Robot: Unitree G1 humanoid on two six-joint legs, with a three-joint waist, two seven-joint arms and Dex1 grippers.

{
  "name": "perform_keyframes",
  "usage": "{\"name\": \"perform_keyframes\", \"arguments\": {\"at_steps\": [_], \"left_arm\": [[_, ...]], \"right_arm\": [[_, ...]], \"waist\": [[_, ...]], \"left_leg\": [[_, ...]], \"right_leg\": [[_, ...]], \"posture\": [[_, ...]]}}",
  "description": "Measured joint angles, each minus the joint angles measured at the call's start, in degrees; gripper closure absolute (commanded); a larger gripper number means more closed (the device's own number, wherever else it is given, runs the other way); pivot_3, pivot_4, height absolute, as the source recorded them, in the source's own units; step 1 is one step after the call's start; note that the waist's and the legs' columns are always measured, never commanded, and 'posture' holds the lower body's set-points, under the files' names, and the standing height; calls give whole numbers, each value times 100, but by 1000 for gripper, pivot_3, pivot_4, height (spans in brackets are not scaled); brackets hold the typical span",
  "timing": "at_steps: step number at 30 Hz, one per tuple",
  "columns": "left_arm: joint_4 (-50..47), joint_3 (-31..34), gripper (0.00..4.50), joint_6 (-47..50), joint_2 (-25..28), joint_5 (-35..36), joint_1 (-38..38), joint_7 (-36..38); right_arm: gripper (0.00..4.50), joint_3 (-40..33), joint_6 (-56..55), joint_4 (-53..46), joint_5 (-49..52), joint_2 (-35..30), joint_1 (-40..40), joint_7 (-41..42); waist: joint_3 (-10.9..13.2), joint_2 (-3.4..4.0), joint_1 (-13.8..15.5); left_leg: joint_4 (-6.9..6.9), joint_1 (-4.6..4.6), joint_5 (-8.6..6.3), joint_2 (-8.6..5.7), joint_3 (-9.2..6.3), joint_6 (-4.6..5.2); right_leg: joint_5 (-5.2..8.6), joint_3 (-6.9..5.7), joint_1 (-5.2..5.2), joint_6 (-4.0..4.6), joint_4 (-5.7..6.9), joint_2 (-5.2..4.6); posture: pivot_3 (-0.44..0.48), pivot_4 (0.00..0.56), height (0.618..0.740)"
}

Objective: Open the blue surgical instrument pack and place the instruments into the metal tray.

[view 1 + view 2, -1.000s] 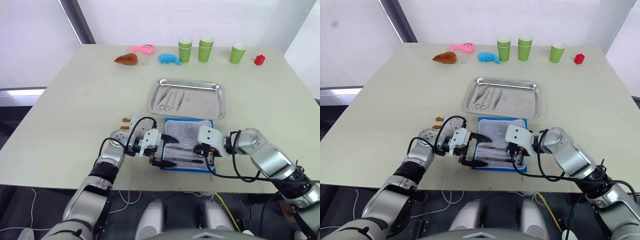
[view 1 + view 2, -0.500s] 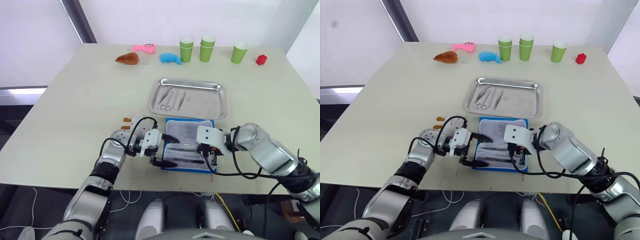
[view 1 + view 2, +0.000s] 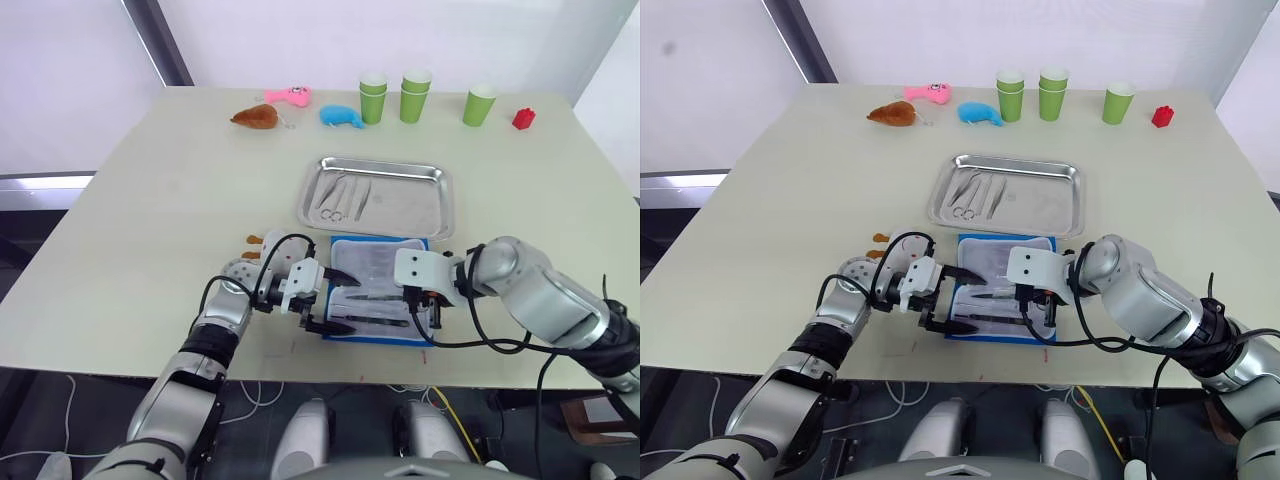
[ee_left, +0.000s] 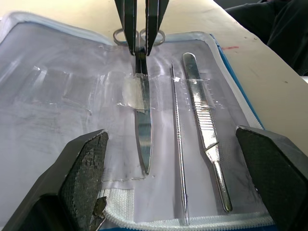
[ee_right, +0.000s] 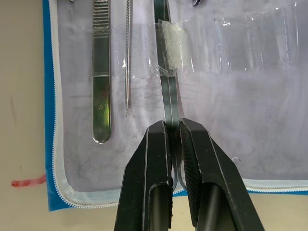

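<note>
The left gripper (image 3: 322, 312) is spread wide at the left edge of the open blue pack (image 3: 377, 300), near of the metal tray (image 3: 377, 198). The right gripper (image 5: 174, 139) is clamped on the scissors (image 5: 167, 72) in the pack.

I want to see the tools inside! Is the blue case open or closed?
Open. The blue surgical instrument pack lies spread flat, its pale lining up, with scissors, a probe and a scalpel handle showing under clear straps.
</note>
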State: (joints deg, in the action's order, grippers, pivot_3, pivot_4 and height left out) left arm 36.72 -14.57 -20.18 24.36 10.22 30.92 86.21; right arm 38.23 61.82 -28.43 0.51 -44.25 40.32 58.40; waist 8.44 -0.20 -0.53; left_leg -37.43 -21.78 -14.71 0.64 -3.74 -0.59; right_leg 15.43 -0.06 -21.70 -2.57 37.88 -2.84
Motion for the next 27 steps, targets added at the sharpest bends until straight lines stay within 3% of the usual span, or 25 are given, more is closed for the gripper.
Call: {"name": "perform_keyframes", "arguments": {"at_steps": [15,27], "left_arm": [[14,-2,0,-21,-12,0,6,1],[13,0,0,-94,-54,-2,-39,-29]], "right_arm": [[4489,4,35,-87,112,-356,15,40],[4489,-974,-603,-215,533,-1612,-553,518]], "waist": [[1,0,4],[4,10,24]], "left_leg": [[0,-2,0,-1,0,0],[4,-6,0,-3,3,0]], "right_leg": [[0,-1,0,-1,-3,-3],[1,-5,1,-5,-19,-12]], "posture": [[0,150,739],[0,150,739]]}}
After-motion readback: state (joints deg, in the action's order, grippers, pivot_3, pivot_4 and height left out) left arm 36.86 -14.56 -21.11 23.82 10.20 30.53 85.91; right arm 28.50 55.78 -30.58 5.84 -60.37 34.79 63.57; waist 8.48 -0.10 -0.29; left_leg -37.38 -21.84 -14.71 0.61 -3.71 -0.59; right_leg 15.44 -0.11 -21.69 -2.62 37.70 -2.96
